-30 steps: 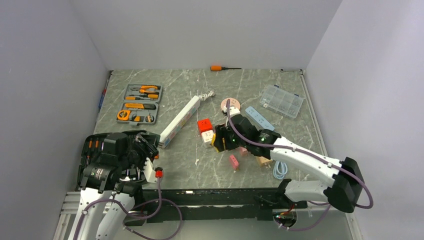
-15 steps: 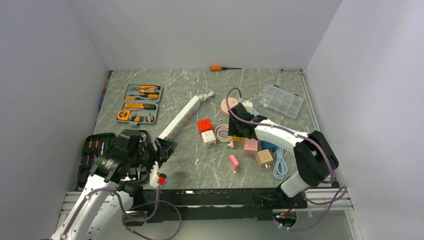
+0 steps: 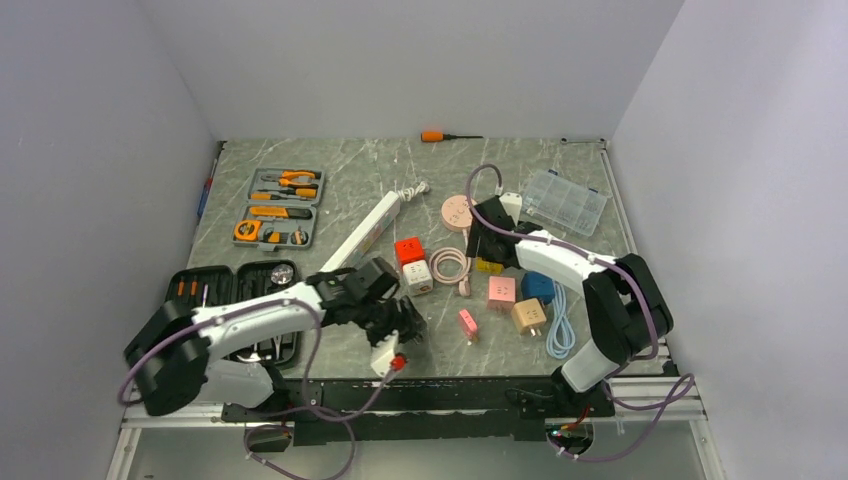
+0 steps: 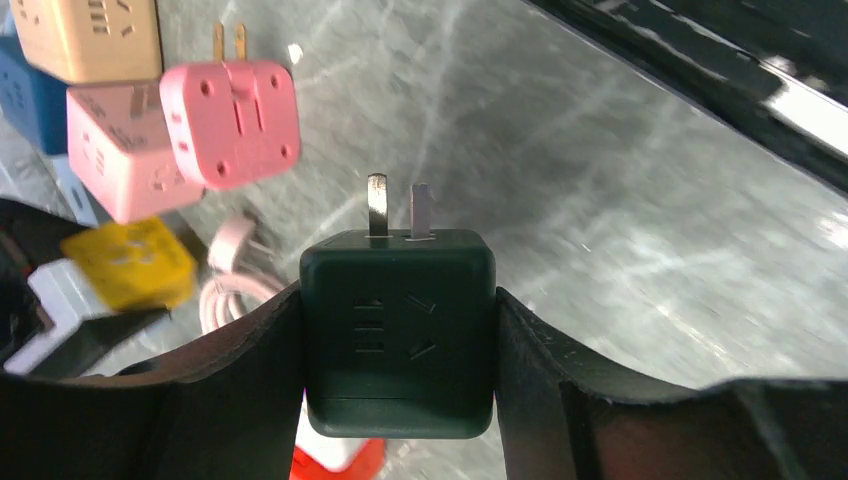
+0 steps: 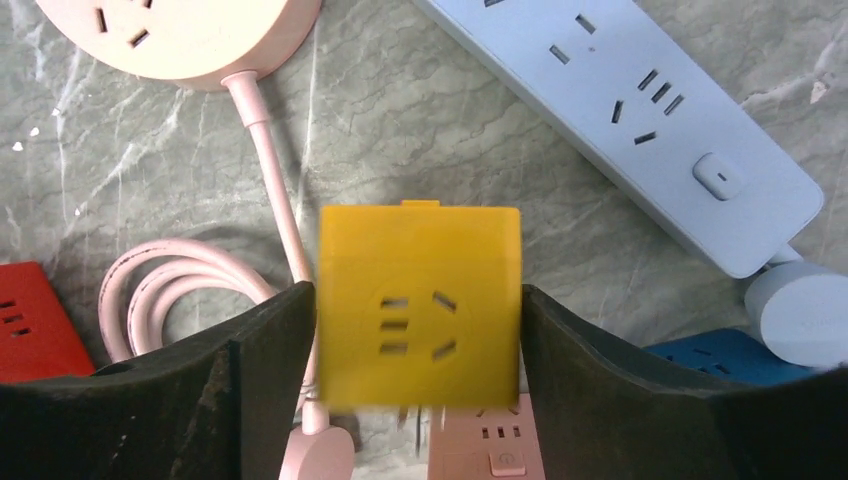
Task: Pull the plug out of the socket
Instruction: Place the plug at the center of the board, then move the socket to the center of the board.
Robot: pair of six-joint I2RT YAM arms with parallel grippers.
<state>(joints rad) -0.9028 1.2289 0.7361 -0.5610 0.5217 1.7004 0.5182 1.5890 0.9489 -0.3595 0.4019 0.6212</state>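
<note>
Left end effector [image 4: 398, 300] advanced, gripping plug [image 4: 398, 335], right end effector [image 5: 418, 300] gripping yellow cube [image 5: 418, 270], marbled table [image 3: 440, 165], white walls [image 3: 400, 60]

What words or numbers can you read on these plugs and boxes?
No words or numbers can be read.
Green cube in left claw: only holes, no print.
Yellow cube in right claw: only holes, no print.
Grey tool tray, long white power strip: too small to read.

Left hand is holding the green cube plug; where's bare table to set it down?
Bare marble at near edge between left hand and small pink plug; also between tool tray and socket. Crowded around pink cable and cubes by right hand.
</note>
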